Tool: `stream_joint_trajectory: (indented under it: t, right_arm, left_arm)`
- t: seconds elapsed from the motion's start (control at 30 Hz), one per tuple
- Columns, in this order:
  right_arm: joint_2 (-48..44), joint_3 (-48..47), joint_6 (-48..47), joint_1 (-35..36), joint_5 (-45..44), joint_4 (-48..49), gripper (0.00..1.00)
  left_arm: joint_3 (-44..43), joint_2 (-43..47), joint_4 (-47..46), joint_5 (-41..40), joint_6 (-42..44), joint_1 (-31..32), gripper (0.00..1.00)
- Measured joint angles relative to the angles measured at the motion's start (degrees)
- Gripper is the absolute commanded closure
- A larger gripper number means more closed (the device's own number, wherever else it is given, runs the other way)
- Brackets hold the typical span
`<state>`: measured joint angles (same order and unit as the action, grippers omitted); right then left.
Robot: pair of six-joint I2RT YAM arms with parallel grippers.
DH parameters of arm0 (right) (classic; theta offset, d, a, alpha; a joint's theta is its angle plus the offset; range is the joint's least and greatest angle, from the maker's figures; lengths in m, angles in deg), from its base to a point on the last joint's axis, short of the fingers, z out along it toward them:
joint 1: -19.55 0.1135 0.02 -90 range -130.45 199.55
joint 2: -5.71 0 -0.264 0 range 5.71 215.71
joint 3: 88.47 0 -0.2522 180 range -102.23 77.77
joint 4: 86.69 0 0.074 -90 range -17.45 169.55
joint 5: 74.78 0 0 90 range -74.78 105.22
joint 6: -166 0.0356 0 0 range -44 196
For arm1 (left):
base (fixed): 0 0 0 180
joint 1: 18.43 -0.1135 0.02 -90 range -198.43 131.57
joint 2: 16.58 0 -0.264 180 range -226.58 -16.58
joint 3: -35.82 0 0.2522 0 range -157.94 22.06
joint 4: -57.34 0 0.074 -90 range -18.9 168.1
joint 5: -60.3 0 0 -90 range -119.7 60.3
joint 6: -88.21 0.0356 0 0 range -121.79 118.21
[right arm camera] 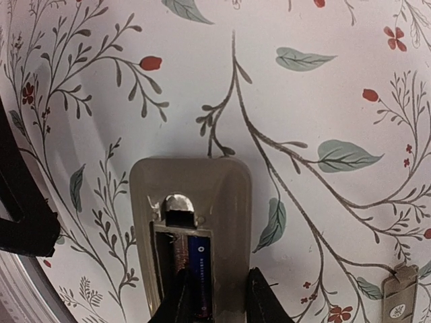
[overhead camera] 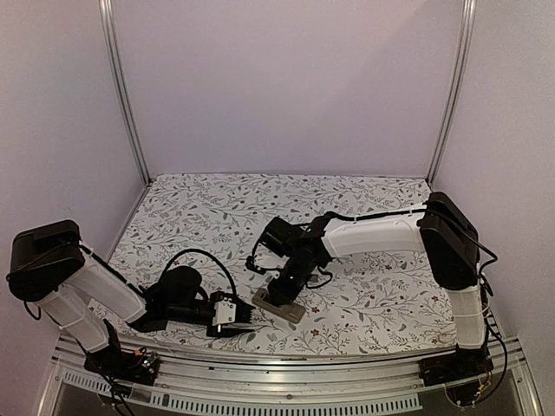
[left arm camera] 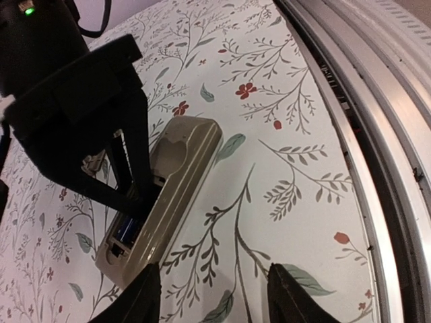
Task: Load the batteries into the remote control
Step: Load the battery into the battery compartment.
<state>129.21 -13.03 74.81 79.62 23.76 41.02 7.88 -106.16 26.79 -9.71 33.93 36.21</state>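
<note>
The remote control [right arm camera: 192,192] lies back up on the floral cloth, its greyish-tan shell [left arm camera: 182,168] showing the dark battery recess. Two batteries lie side by side in the recess, a blue one [right arm camera: 200,266] and a coppery one [right arm camera: 180,250]. My right gripper [right arm camera: 220,299] stands over the remote [overhead camera: 279,306]. Its left finger rests in the recess on the coppery cell, its right finger just outside the remote's side wall. Whether the jaws press on anything does not show. My left gripper [left arm camera: 215,296] hovers low beside the remote, open, with only cloth between its fingers.
A small tan piece [right arm camera: 397,299] lies on the cloth to the right of the remote. The metal rail [left arm camera: 377,134] of the table's near edge runs close by the left gripper. Walls enclose the table on three sides.
</note>
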Motion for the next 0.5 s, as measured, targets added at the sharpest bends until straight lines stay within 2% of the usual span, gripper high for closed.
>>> stream_joint_trajectory:
  t: [0.23, 0.5]
  right_arm:
    - [-0.83, 1.68, -1.46, -0.07, 0.20, 1.64, 1.00]
    - [-3.45, 6.58, -4.81, -0.11, -0.09, 6.23, 1.00]
  left_arm:
    - [-0.28, 3.37, 0.81, -2.01, -2.60, -0.28, 0.48]
    - [-6.49, 12.11, 12.00, 1.07, -5.22, -6.82, 0.48]
